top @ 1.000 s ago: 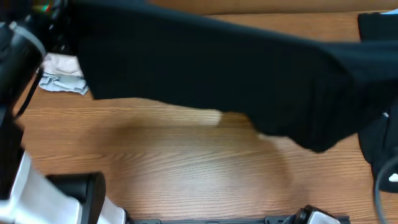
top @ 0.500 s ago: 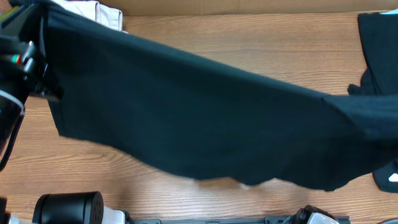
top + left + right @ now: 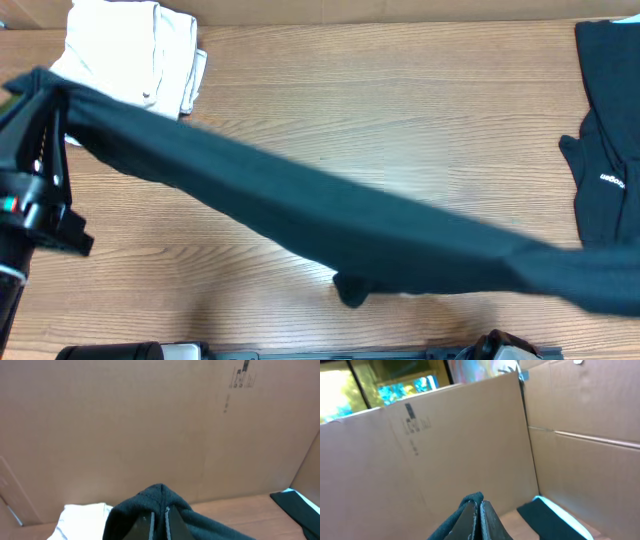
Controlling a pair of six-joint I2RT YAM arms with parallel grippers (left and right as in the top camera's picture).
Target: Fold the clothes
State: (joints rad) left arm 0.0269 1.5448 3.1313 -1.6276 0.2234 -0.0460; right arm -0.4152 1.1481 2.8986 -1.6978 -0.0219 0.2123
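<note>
The black T-shirt (image 3: 330, 225) hangs stretched in the air above the table, running from upper left to lower right in the overhead view. My left gripper (image 3: 159, 521) is shut on one bunched end of it (image 3: 160, 497); in the overhead view that end is at the far left (image 3: 45, 85). My right gripper (image 3: 475, 510) is shut on the other end (image 3: 470, 499), which runs off the overhead view's right edge. More black clothes (image 3: 605, 120) lie at the table's right, one with small white lettering.
A folded white garment (image 3: 135, 60) lies at the back left of the wooden table (image 3: 400, 110). Cardboard walls (image 3: 150, 425) stand behind the table. Black arm bases (image 3: 110, 351) sit along the front edge.
The shirt has swung down and toward the front, narrowing from a wide sheet to a taut band. The white garment and the right pile are now uncovered.
</note>
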